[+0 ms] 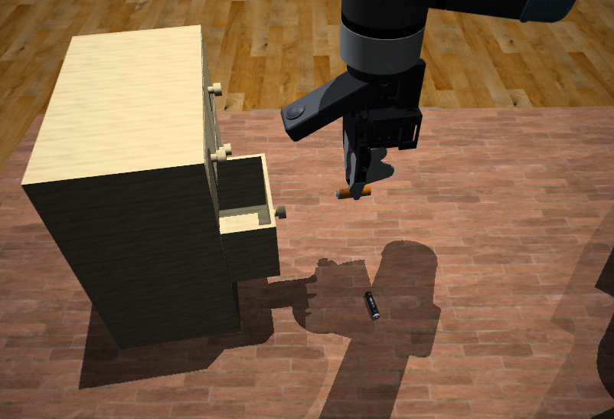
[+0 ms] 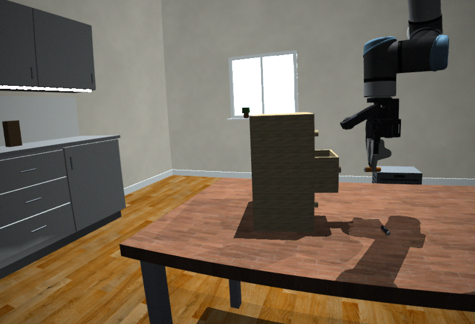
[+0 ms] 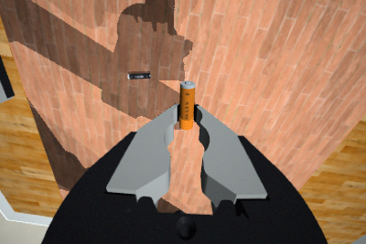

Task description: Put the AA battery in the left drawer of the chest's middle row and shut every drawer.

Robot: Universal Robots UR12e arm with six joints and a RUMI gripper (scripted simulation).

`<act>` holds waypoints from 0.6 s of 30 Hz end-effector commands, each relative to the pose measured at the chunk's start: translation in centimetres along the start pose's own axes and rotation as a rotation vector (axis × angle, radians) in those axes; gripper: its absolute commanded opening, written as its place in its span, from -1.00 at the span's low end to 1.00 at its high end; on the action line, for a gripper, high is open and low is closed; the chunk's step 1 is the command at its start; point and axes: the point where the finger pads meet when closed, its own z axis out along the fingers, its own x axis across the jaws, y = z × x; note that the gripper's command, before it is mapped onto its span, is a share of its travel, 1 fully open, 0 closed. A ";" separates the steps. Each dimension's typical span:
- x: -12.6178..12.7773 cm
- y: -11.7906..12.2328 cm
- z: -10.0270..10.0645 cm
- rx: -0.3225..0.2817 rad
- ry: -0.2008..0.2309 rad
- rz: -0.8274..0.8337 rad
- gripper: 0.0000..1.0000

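At left, chest point(image 1: 113, 106) upright on tabletop point(image 1: 446, 255), middle-row left drawer point(image 1: 247, 225) pulled out. Further right, claw point(image 1: 357, 191) clamped across orange AA battery point(image 1: 366, 190), held level in the air, above the tabletop and well clear of the drawer. Likely light, rigid, smooth and prone to roll; best pinched mid-barrel. Below, black battery point(image 1: 371, 304) lying loose.
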 end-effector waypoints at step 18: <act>-0.1 0.2 -6.0 -0.004 -0.004 0.001 -0.91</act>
